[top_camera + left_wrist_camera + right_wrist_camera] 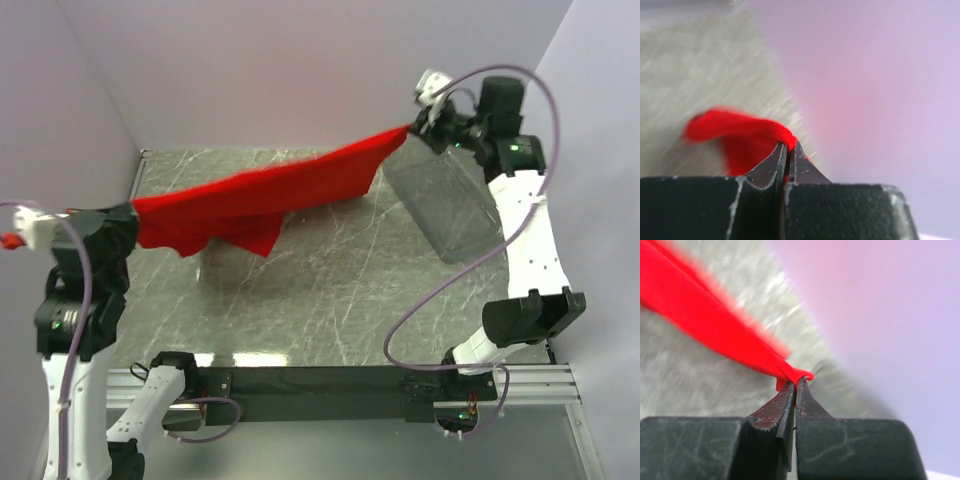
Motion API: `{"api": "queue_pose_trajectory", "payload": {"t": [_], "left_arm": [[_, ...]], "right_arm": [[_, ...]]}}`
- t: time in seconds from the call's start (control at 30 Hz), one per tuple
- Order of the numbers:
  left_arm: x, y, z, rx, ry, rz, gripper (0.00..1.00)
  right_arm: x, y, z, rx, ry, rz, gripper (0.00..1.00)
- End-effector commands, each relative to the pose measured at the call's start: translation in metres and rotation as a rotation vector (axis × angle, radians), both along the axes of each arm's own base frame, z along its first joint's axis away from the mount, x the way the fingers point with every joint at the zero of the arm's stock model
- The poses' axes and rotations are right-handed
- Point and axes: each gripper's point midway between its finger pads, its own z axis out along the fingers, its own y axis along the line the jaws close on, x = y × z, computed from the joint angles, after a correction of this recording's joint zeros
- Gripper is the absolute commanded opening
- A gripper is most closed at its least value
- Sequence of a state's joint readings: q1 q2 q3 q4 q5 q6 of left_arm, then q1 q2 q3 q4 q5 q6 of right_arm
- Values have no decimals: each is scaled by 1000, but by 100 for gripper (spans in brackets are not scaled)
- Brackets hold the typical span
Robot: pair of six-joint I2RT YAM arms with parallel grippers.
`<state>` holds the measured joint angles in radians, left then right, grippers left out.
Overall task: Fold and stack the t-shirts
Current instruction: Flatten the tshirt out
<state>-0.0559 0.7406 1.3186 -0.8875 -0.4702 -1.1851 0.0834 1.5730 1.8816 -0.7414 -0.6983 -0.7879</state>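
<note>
The red t-shirt (270, 190) hangs stretched in the air between both arms, well above the grey marble table (330, 290), with loose folds sagging at its left end. My left gripper (132, 212) is shut on the shirt's left end; in the left wrist view red cloth (740, 135) bunches at the closed fingertips of that gripper (789, 145). My right gripper (412, 128) is shut on the right end, high at the back right. The right wrist view shows a taut band of the t-shirt (715, 330) running up and left from the pinched tips of this gripper (796, 381).
A clear plastic bin (445, 205) stands tilted at the right, just below my right gripper. Lilac walls close the back and both sides. A black rail (320, 380) with the arm bases runs along the near edge.
</note>
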Motion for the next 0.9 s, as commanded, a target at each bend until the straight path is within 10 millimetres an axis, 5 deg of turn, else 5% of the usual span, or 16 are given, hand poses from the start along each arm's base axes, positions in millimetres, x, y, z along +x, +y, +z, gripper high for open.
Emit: {"api": "queue_pose_trajectory", "payload": {"t": [0.0, 0.13, 0.2, 0.37, 0.47, 0.63, 0.73, 0.87], "left_arm": [[-19, 25, 85, 73, -260, 121, 1], [-34, 30, 163, 112, -501, 148, 1], [-37, 30, 186, 148, -550, 148, 1], [-45, 28, 249, 194, -715, 149, 1], [-42, 26, 267, 199, -759, 140, 1], [-19, 24, 262, 190, -745, 133, 1], [6, 26, 241, 179, -678, 148, 1], [49, 26, 200, 188, -559, 149, 1]], "right_arm": [[-24, -2, 112, 155, -238, 4, 0], [-55, -6, 189, 294, -390, 11, 0], [-71, -3, 220, 346, -456, 35, 0], [-110, -1, 270, 445, -544, 102, 0], [-124, 3, 284, 498, -532, 147, 0], [-127, 6, 283, 552, -484, 163, 0], [-107, 2, 266, 565, -439, 115, 0], [-59, -4, 212, 530, -353, 15, 0]]}}
